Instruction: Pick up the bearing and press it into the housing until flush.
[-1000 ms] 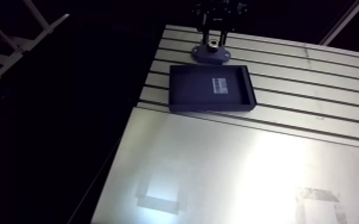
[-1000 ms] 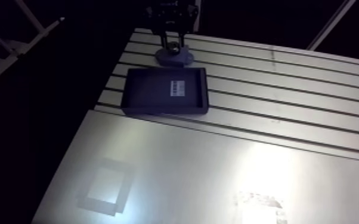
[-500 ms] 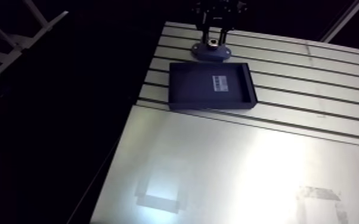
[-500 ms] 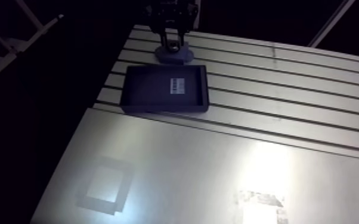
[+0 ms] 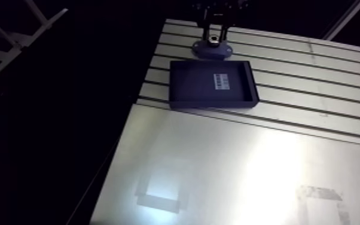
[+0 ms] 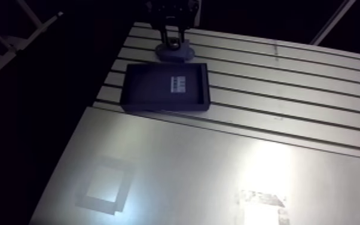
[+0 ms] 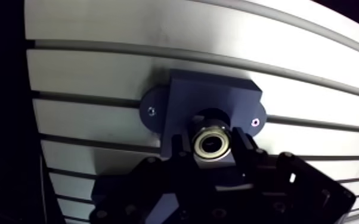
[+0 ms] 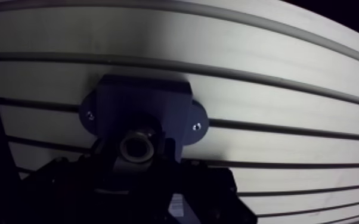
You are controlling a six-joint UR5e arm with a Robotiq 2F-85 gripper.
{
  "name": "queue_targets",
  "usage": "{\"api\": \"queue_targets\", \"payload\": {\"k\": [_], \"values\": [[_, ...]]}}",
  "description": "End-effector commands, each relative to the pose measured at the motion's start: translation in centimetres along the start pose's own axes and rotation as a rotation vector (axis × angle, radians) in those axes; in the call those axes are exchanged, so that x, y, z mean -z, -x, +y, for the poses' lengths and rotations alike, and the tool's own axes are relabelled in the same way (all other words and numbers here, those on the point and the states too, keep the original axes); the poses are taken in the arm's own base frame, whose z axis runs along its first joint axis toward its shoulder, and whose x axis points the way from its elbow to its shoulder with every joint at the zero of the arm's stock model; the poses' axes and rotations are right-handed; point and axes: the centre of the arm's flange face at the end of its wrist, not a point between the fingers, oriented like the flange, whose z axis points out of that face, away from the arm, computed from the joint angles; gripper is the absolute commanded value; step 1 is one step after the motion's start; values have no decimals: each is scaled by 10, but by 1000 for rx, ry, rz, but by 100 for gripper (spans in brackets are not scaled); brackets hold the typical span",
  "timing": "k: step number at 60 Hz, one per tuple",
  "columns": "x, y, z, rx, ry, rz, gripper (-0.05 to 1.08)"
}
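Observation:
In the wrist view my gripper [image 7: 211, 142] is shut on the bearing [image 7: 210, 145], a small steel ring with a bright face, held between the two dark fingertips [image 7: 245, 146]. Right under and ahead of it is the dark blue housing [image 7: 214, 100], a block with two screwed flanges and a round bore. The bearing hangs over that bore; I cannot tell whether they touch. In the arm view the gripper [image 5: 213, 31] comes down at the far edge of the table onto the housing [image 5: 212, 51].
A black shallow tray [image 5: 212, 85] with a white label lies just in front of the housing on the slotted table [image 5: 314, 78]. Nearer the camera lies a smooth metal sheet [image 5: 218, 161]. The table's left edge drops into darkness.
The arm view has shifted a little. The gripper with the bearing now sits about as close over the housing as in the earlier frames.

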Motion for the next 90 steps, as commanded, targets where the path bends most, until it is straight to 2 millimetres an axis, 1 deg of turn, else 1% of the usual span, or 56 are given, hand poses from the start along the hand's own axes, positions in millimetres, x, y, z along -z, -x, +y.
{"api": "queue_targets", "payload": {"k": [1,22,68,90], "values": [[-4,-2,-1,1,0,-5,70],[-6,-5,0,4,-2,-5,70],[-9,-6,1,2,-2,-10,70],[-7,-7,2,1,1,-6,70]]}}
